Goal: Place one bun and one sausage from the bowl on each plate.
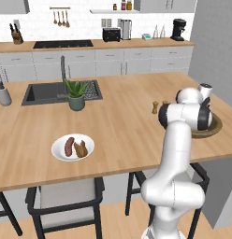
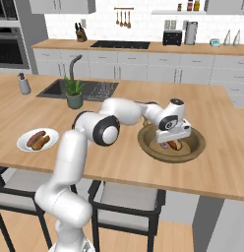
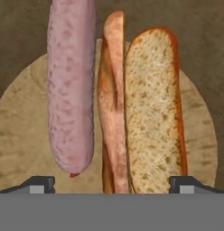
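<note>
**Open gripper poised over the wooden bowl**

The gripper [image 2: 171, 141] hung just above the wooden bowl [image 2: 194, 149] on the island counter [image 2: 119, 162], jaws spread wide and holding nothing. In the hand view a pale pink sausage [image 3: 71, 85] lay beside a split bun [image 3: 141, 108] on the bowl's floor. Well apart, the white plate [image 1: 59, 151] carried a reddish-brown sausage [image 1: 69, 146] beside a second bun [image 1: 81, 149].

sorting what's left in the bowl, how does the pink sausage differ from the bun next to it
In the hand view, the pale pink sausage is smooth, rounded and mottled pink. The bun is split open, with a golden crust and a porous cream crumb. The sausage looks narrower than the bun. Both lie lengthwise, side by side, in the wooden bowl, under the open gripper.
</note>
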